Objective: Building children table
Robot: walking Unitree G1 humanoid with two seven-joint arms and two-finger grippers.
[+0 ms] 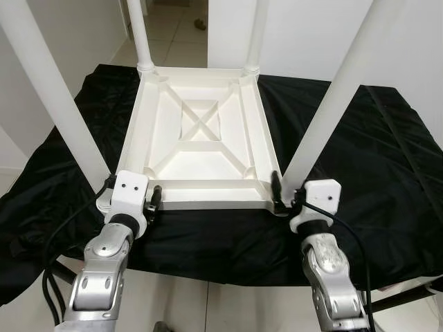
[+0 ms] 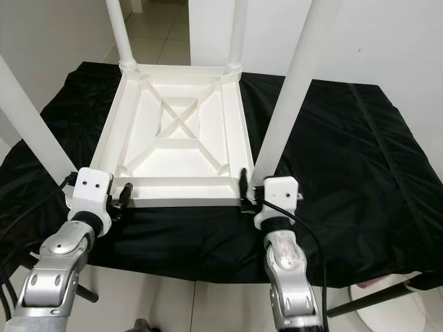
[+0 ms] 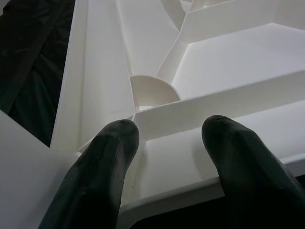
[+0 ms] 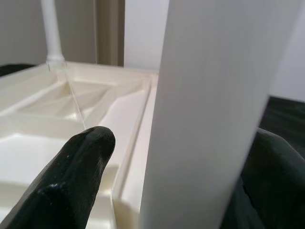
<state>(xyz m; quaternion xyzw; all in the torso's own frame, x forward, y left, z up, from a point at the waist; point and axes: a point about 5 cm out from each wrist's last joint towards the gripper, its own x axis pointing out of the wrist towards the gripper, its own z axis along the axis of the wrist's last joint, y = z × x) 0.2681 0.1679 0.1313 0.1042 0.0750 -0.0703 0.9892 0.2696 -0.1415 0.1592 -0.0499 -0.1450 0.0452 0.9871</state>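
Note:
A white plastic children's table (image 1: 201, 128) lies upside down on a black cloth, its ribbed underside facing up. All its legs stand upright: near-left leg (image 1: 55, 97), near-right leg (image 1: 332, 97) and two far legs (image 1: 138, 34). My left gripper (image 1: 154, 199) is at the near-left corner; its fingers (image 3: 114, 143) are open over the table's near rim (image 3: 190, 157), beside the leg's base. My right gripper (image 1: 280, 194) is at the near-right corner, and the near-right leg (image 4: 209, 95) stands between its open fingers (image 4: 86, 157), with a gap on one side.
The black cloth (image 1: 387, 159) covers a work surface that reaches well to the right of the table. Beyond it are a tiled floor (image 1: 173, 34) and white walls. A black cable (image 1: 346, 235) runs along my right arm. A white round object (image 2: 387, 304) sits on the floor at the lower right.

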